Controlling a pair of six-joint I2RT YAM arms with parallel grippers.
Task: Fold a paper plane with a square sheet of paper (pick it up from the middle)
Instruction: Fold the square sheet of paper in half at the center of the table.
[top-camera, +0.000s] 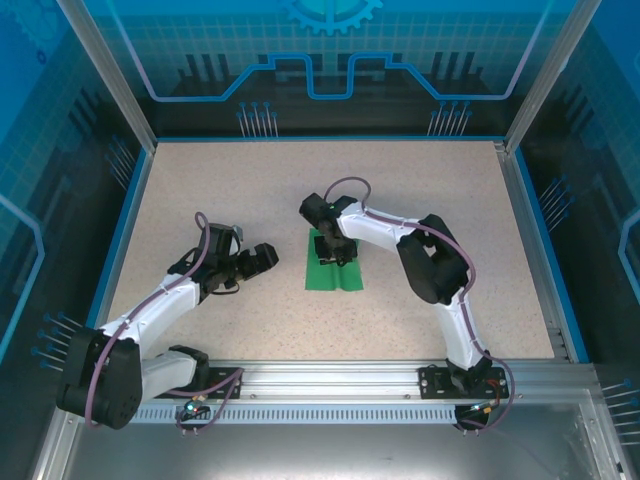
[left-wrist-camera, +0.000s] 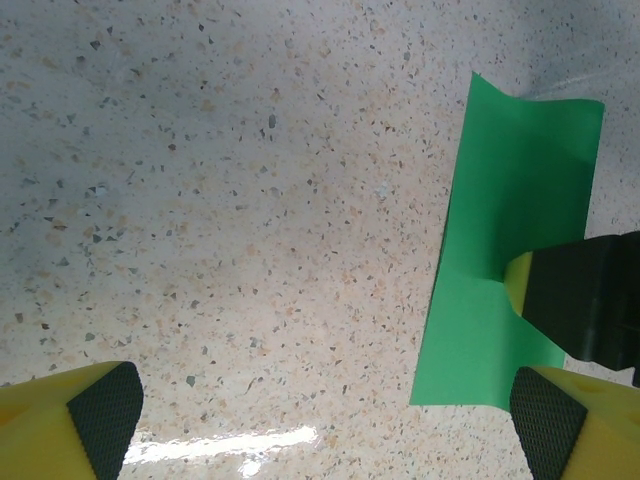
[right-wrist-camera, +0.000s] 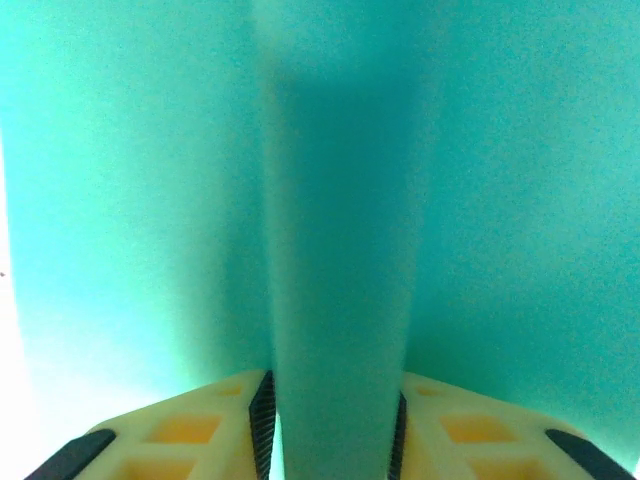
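The square sheet of paper is bright green and lies on the speckled table at the centre. My right gripper points down on its middle. In the right wrist view the sheet bulges up into a raised ridge, and both pads of the right gripper press against the ridge's sides. In the left wrist view the sheet lies at the right with one far corner curled up. My left gripper hovers open over bare table just left of the sheet, its jaws wide apart with nothing between them.
The table is a speckled beige board inside a blue rim. Metal frame posts rise at the back corners, and a rail with both arm bases runs along the near edge.
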